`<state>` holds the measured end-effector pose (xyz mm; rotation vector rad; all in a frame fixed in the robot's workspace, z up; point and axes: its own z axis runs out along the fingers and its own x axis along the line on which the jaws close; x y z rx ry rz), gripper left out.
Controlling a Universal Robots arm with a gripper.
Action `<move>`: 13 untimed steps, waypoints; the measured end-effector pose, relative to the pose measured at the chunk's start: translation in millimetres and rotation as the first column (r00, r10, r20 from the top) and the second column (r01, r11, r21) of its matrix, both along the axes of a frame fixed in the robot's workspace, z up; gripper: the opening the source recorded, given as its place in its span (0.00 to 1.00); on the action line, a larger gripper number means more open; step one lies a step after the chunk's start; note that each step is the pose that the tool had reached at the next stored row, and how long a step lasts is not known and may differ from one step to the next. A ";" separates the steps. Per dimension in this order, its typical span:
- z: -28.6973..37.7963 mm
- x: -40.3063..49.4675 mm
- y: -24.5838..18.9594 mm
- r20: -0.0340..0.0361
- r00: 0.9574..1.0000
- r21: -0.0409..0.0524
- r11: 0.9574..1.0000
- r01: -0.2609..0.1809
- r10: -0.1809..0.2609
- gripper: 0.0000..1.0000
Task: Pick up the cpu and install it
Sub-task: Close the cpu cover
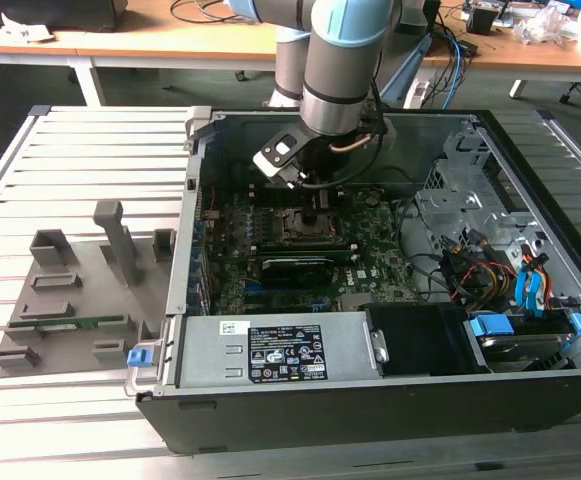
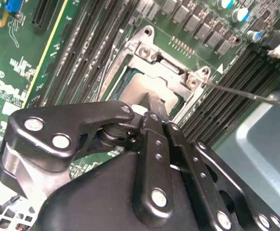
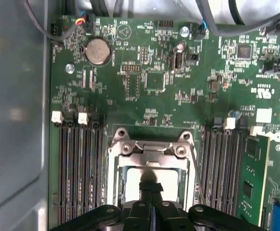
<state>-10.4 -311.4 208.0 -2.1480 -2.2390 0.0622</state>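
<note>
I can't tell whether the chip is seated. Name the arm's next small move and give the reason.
Likely a short, straight lift. In the first wrist view the cpu lies flat inside the socket frame, and the gripper, fingers shut, stands over its middle, hiding part of it. Backing off should show whether it sits square.
</note>
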 end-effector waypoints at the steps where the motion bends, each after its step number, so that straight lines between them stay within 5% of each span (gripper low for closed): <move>1: 0.9 0.6 0.0 0.000 1.000 0.000 1.000 0.000 0.000 0.11; 8: 18.8 0.7 0.0 0.000 1.000 -0.005 1.000 0.000 0.000 0.11; 13: 38.5 0.7 0.0 0.000 1.000 -0.015 1.000 0.000 0.000 0.11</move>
